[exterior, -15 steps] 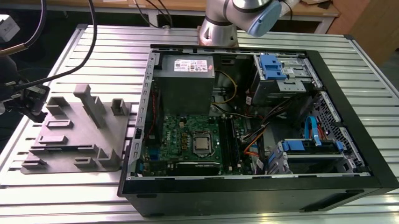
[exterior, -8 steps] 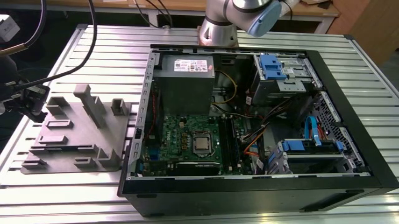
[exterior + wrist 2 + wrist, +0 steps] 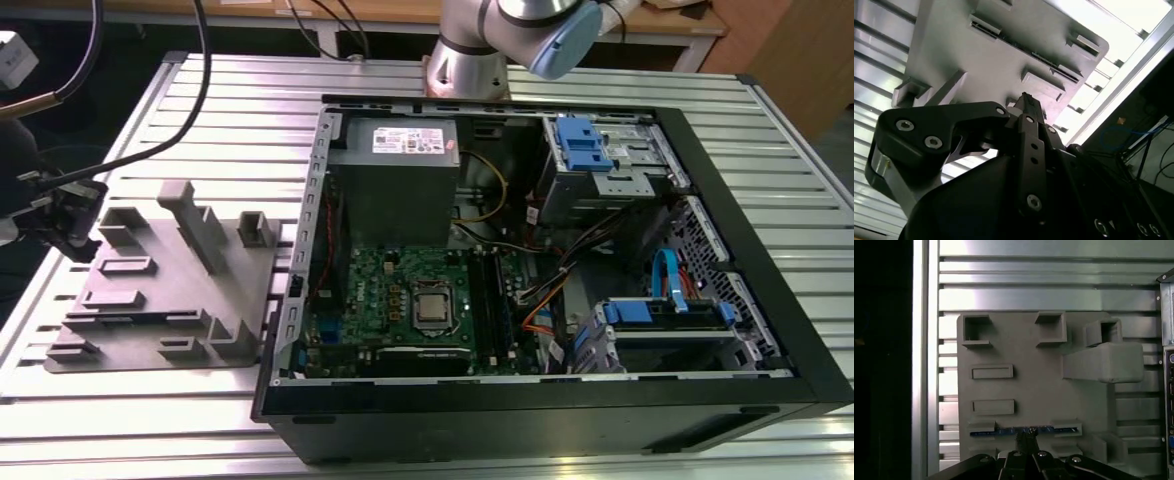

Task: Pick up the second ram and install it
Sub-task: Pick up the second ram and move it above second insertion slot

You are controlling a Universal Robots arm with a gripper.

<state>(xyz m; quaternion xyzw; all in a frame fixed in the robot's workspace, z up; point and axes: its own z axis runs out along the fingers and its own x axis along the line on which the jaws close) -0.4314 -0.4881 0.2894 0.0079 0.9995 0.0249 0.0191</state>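
The second ram (image 3: pixel 999 430) is a thin dark-blue stick lying on edge across two low holders of the grey fixture block (image 3: pixel 1039 385). My gripper (image 3: pixel 1025 436) hovers well above the stick with its two fingers drawn together. The fingers do not touch the stick. In the second wrist view the gripper (image 3: pixel 1024 98) points at the fixture block (image 3: pixel 954 45) with nothing between its tips. In the exterior view the gripper (image 3: pixel 70 215) is over the far left part of the fixture block (image 3: pixel 147 300).
An open computer case (image 3: pixel 561 420) lies right of the fixture on the slatted metal table (image 3: pixel 200 90). Its green motherboard (image 3: pixel 387 300) has long dark memory slots (image 3: pixel 487 300) beside the processor socket. Cables hang above the table at the exterior view's left.
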